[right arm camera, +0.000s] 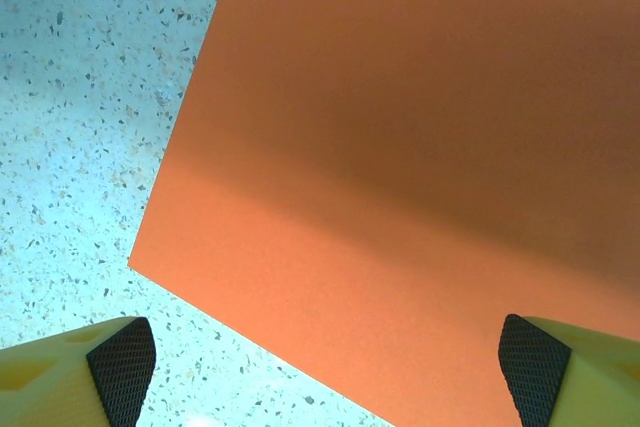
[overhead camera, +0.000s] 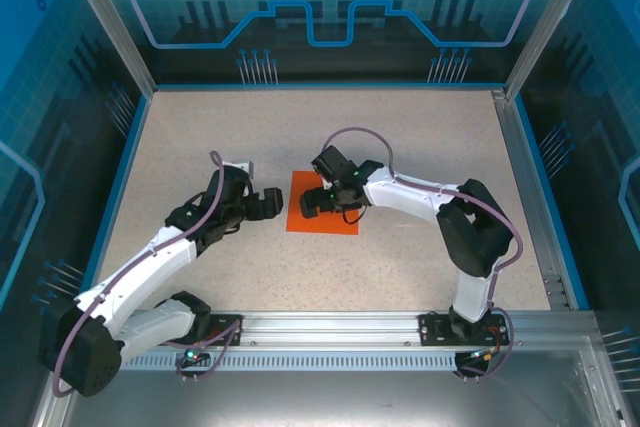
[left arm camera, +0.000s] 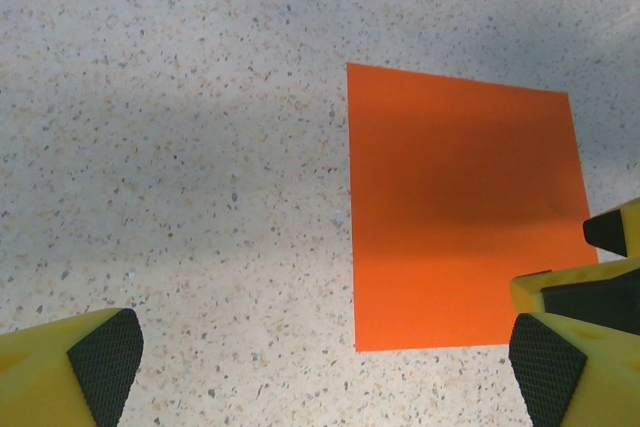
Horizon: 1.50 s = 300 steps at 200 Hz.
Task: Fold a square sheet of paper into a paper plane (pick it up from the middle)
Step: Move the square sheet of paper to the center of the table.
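Top external view: square sheet of paper (overhead camera: 305, 222) lying flat on the speckled counter (overhead camera: 400, 127), near the middle, between the two arms.
Paper state: full orange square, no crease and no raised corner visible; not lifted from the counter.
Right jaws: wide open and holding nothing, placed over the sheet toward its left half.
Right wrist view: black pads (right arm camera: 122, 367) at both lower corners, orange sheet (right arm camera: 420, 147) between and ahead of them, bare counter (right arm camera: 80, 97) to the left. Cannot tell whether the pads touch the paper.
Left jaws: wide open and empty, just beside the left edge of the sheet.
Left wrist view: mostly bare counter (left arm camera: 180, 147) between the pads, sheet (left arm camera: 460, 207) ahead and to the right.
Done so far: no part of the folding, judging from the flat sheet; both arms only positioned at the paper.
Left to do: pick-up from the middle, every fold, and the final pointed plane shape.
Progress: probably the very beginning of the task.
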Each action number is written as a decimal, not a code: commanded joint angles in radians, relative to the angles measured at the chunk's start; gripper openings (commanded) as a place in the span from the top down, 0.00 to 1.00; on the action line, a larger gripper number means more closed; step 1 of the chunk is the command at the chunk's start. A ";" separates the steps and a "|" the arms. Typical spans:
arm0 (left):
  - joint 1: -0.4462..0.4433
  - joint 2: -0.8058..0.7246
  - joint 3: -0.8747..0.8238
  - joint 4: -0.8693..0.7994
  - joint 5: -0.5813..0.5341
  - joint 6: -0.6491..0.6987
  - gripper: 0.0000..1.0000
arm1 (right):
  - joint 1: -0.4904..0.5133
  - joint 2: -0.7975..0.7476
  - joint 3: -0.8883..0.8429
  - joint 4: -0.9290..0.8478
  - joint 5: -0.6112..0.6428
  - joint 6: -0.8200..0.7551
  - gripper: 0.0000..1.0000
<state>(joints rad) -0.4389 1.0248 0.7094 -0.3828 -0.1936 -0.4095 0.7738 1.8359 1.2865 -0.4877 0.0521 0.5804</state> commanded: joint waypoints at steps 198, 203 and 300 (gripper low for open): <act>0.176 0.138 0.021 0.134 0.182 -0.009 0.01 | -0.088 0.090 0.068 0.034 -0.274 -0.004 0.25; 0.180 0.139 0.025 0.127 0.188 -0.006 0.02 | -0.071 0.096 0.078 0.028 -0.268 -0.002 0.25; 0.236 0.123 0.029 0.124 0.284 -0.001 0.01 | -0.028 0.133 -0.031 0.012 -0.258 0.012 0.26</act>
<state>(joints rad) -0.2119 1.1614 0.7158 -0.2558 0.0441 -0.3931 0.7513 1.9781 1.2949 -0.4255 -0.2024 0.6258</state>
